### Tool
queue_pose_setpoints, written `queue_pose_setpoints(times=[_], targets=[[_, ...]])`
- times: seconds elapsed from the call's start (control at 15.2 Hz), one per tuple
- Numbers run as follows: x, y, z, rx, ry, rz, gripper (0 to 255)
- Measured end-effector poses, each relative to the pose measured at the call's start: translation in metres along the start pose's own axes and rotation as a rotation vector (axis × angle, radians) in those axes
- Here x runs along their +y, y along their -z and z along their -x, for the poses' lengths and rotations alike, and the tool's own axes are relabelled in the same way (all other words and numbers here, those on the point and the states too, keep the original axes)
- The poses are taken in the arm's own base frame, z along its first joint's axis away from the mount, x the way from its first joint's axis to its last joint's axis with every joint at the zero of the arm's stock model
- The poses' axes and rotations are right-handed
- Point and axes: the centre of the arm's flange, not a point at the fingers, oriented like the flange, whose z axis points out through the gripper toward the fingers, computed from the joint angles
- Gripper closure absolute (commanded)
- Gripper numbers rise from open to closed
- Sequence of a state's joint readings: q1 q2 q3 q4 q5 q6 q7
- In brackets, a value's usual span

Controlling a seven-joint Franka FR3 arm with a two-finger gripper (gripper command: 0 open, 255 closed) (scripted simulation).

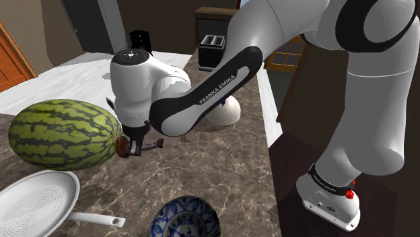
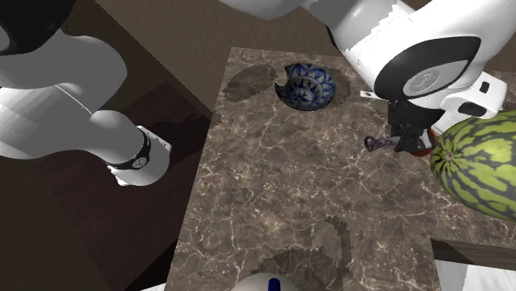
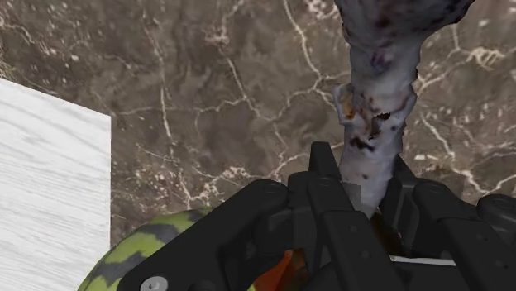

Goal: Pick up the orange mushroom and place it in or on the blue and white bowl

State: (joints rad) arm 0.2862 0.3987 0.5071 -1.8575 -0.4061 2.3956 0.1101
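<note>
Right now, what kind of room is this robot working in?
Likely a kitchen: a dark marbled countertop carrying a watermelon, a blue and white bowl and a white long-handled pan.

1. Worktop (image 1: pixel 222 168) – brown marble w/ pale veins, long & narrow; soft grey shadows on it.
2. White wood-grain surface (image 1: pixel 60 84) – abuts worktop on shoulder view's left.
3. Orange panelled door (image 1: pixel 12 57) – shoulder view's far left edge.
4. Wall (image 1: pixel 57 27) – tan-brown, behind item 2; dark grey panel (image 1: pixel 94 23) next to it.
5. Dark wood cabinet (image 1: pixel 215 17) – beyond worktop's far end; grey two-slot box (image 1: pixel 212 40) in front.
6. Wood-framed glazed unit (image 1: pixel 289 57) – shoulder view's upper right, partly hidden.
7. Floor (image 1: pixel 296 161) – dark brown, matt, beside worktop.
8. Light – even, diffuse.
</note>
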Motion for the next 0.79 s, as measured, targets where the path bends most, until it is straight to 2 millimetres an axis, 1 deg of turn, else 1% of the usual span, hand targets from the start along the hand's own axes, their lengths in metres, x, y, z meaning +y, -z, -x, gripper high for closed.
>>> queue_pose_setpoints(times=[0.53, 0.59, 0.73, 0.79], targets=[[0.004, 0.04, -0.009, 0.0, 0.0, 0.0, 255], [0.001, 0.043, -0.007, 0.0, 0.0, 0.0, 255], [-0.019, 0.048, 0.001, 0.0, 0.0, 0.0, 255], [-0.03, 0.051, 0.01, 0.0, 0.001, -0.001, 255]])
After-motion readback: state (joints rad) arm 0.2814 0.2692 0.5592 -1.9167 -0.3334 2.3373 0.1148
